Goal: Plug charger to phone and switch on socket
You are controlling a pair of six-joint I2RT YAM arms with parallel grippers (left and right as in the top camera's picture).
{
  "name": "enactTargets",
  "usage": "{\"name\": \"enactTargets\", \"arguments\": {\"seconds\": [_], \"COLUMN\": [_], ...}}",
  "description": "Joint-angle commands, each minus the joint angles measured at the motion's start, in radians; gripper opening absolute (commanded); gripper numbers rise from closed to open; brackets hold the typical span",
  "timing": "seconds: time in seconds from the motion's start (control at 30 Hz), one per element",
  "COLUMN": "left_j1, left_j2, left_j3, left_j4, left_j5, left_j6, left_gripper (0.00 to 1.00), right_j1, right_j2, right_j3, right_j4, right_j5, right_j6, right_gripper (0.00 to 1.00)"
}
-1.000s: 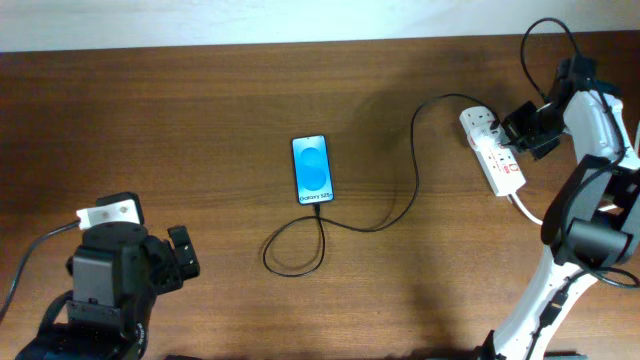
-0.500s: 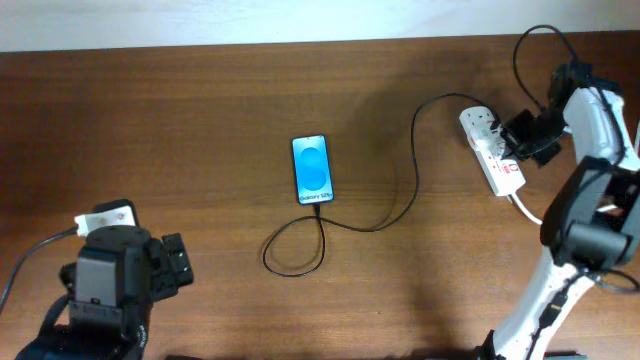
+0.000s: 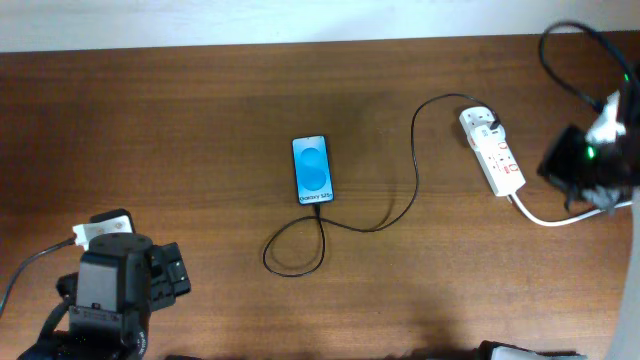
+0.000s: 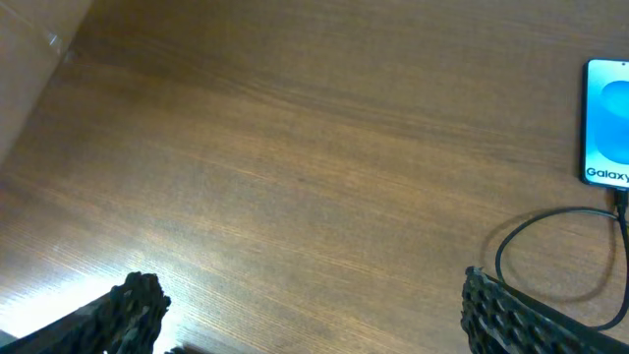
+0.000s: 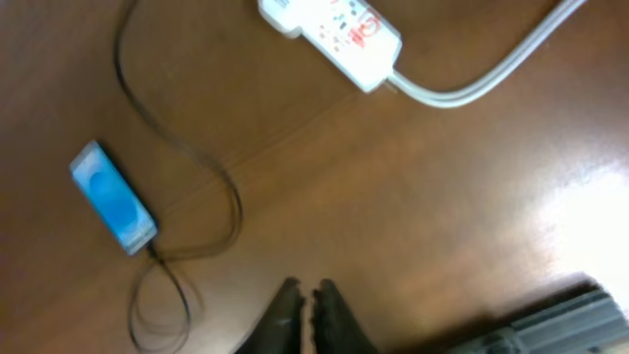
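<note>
Overhead, phone [image 3: 311, 169] mid-table, socket [image 3: 493, 150] toward right edge, left tool [image 4: 310, 300] open, right tool [image 5: 307, 291] closed.

Even warm light overhead, soft shadows; white glare on counter [image 4: 59, 285] in both wrist views; right wrist view blurry; phone [image 3: 311, 168] screen glowing.

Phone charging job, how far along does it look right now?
Done: the charger runs from the socket into the bottom edge of the phone, whose screen is lit. In hand: nothing; the right gripper, fingers together, and the open left gripper both sit away, empty. Left: the socket's switch, too small to tell its state.
</note>
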Motion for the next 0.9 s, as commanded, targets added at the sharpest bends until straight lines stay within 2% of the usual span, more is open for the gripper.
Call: {"name": "enactTargets", "arguments": {"seconds": [0.0, 0.03, 0.17, 0.3, 0.37, 0.5, 0.57, 0.7, 0.83, 0.87], "left_j1": [0.005, 0.005, 0.005, 0.005, 0.005, 0.005, 0.005, 0.005, 0.005, 0.005], "left_j2": [-0.006, -0.006, -0.006, -0.006, -0.006, -0.006, -0.006, -0.006, -0.006, -0.006], "left_j3": [-0.005, -0.005, -0.005, -0.005, -0.005, -0.005, -0.004, -0.005, -0.005, -0.005], "left_j4": [0.002, 0.002, 0.002, 0.002, 0.002, 0.002, 0.002, 0.002, 0.002, 0.002], "left_j5": [0.001, 0.001, 0.001, 0.001, 0.001, 0.001, 0.001, 0.001, 0.001, 0.001], "left_j6": [-0.017, -0.017, -0.017, -0.017, -0.017, -0.017, -0.017, -0.017, -0.017, -0.017], "left_gripper": [0.99, 0.99, 0.99, 0.99, 0.99, 0.99, 0.99, 0.99, 0.99, 0.99], "right_j1": [0.008, 0.008, 0.008, 0.008, 0.008, 0.008, 0.008, 0.007, 0.008, 0.008], "right_j2": [-0.114, -0.16, -0.42, -0.594, -0.649, -0.84, -0.94, -1.095, -1.249, -1.292], "right_j3": [-0.007, -0.017, -0.066, -0.066, -0.07, -0.127, -0.188, -0.373, -0.743, -0.859], "right_j4": [-0.04, -0.04, -0.04, -0.04, -0.04, -0.04, -0.029, 0.15, 0.552, 0.689], "right_j5": [0.002, 0.001, 0.009, -0.001, -0.016, -0.013, 0.013, -0.078, -0.231, -0.253], "right_j6": [-0.036, -0.04, -0.04, -0.034, -0.099, -0.317, -0.332, -0.331, -0.295, -0.219], "right_gripper": [0.88, 0.99, 0.98, 0.98, 0.98, 0.98, 0.98, 0.98, 0.98, 0.98]}}
